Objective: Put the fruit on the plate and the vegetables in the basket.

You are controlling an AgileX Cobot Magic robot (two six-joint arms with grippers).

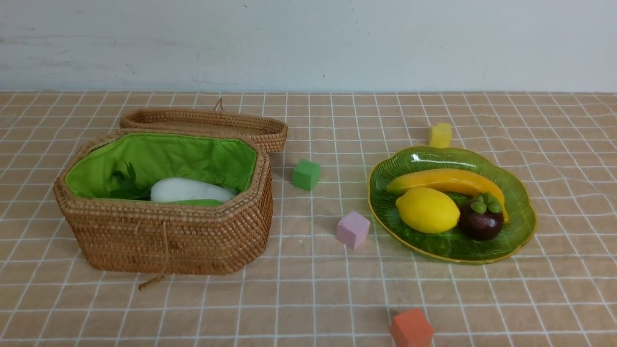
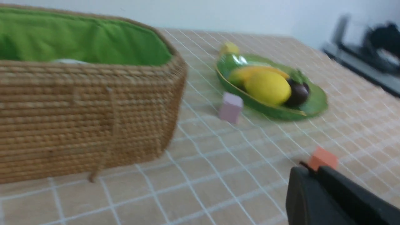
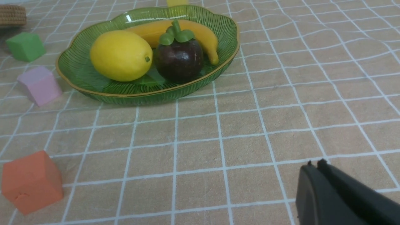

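Note:
On the green ribbed plate [image 1: 518,226] lie a yellow lemon [image 1: 427,210], a long banana [image 1: 448,180] and a dark purple mangosteen [image 1: 480,221]. The wicker basket [image 1: 168,236] with green lining holds a white radish [image 1: 188,190] with dark leaves and a sliver of a light green gourd [image 1: 195,202]; other vegetables are hidden. Neither arm shows in the front view. My left gripper [image 2: 312,168] is shut and empty, well above the cloth beside the basket [image 2: 78,118]. My right gripper [image 3: 315,164] is shut and empty, well short of the plate [image 3: 81,86].
The basket's shallow lid [image 1: 207,123] lies behind it. Foam cubes sit on the checked cloth: green [image 1: 305,174], pink [image 1: 353,229], yellow [image 1: 440,135] behind the plate, orange [image 1: 411,329] near the front edge. A dark object [image 2: 375,47] stands beyond the table in the left wrist view.

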